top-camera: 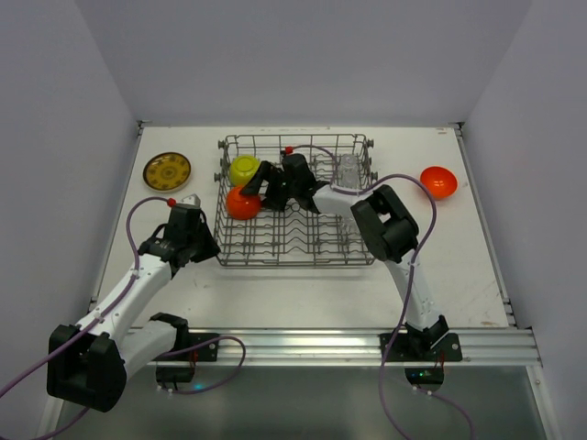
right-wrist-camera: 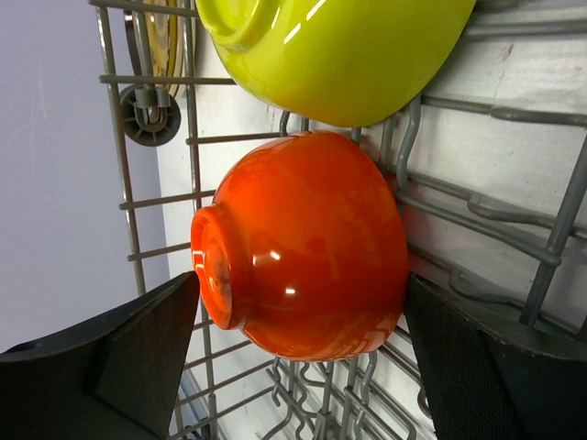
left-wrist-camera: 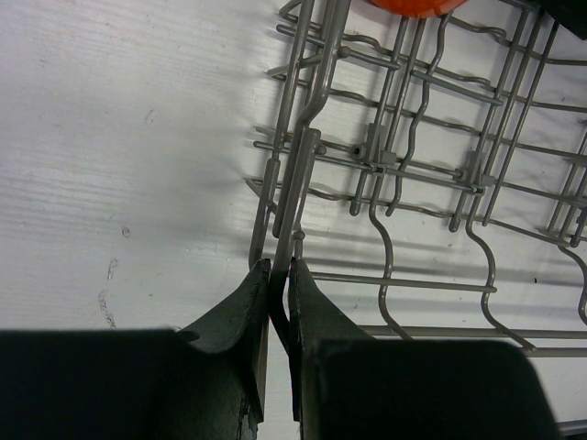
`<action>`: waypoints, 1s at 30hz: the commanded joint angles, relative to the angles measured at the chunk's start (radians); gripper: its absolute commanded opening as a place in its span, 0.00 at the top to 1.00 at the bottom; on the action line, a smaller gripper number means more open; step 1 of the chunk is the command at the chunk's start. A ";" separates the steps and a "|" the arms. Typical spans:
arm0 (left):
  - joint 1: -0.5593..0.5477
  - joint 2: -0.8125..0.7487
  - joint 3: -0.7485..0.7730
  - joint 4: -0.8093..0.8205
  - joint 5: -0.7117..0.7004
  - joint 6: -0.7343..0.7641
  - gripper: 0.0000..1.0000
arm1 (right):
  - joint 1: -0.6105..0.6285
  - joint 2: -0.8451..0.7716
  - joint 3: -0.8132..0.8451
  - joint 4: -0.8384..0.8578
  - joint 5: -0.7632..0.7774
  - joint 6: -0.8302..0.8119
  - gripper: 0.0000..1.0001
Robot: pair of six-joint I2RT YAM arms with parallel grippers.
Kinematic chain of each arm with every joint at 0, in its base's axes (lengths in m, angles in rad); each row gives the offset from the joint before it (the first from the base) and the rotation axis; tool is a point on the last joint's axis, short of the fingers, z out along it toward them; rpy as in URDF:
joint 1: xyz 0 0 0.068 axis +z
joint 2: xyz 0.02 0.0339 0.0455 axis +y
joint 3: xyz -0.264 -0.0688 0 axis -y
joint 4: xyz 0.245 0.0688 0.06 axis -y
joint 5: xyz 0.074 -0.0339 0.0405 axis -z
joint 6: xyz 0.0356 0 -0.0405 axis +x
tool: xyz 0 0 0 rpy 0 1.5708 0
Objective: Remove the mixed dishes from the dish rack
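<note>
White table (top-camera: 303, 284), dish rack (top-camera: 293, 252), patterned plate (top-camera: 167, 170), orange bowl (top-camera: 438, 181)

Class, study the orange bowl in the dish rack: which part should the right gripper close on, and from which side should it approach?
Grip across the orange bowl's rounded body. It lies on its side in the dish rack, foot ring facing sideways. The right gripper already straddles it, jaws open, so coming from here looks best; the yellow-green bowl crowds the far side.

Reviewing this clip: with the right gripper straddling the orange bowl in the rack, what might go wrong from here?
1. The right gripper is open around the orange bowl, whose glossy, rounded sides may slip out as the fingers close.
2. The yellow-green bowl sits right against it; lifting could knock or drag it.
3. The left gripper is pinched on a wire of the dish rack; if that grip slips, the rack may shift.
</note>
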 commanded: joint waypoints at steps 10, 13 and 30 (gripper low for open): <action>-0.032 0.000 -0.011 0.034 0.080 0.025 1.00 | 0.015 -0.111 -0.095 0.199 -0.067 0.068 0.19; -0.032 0.000 -0.010 0.032 0.081 0.027 1.00 | 0.013 -0.121 -0.118 0.224 -0.064 0.074 0.20; -0.034 0.000 -0.013 0.034 0.082 0.028 1.00 | 0.015 -0.106 -0.104 0.285 -0.096 0.096 0.30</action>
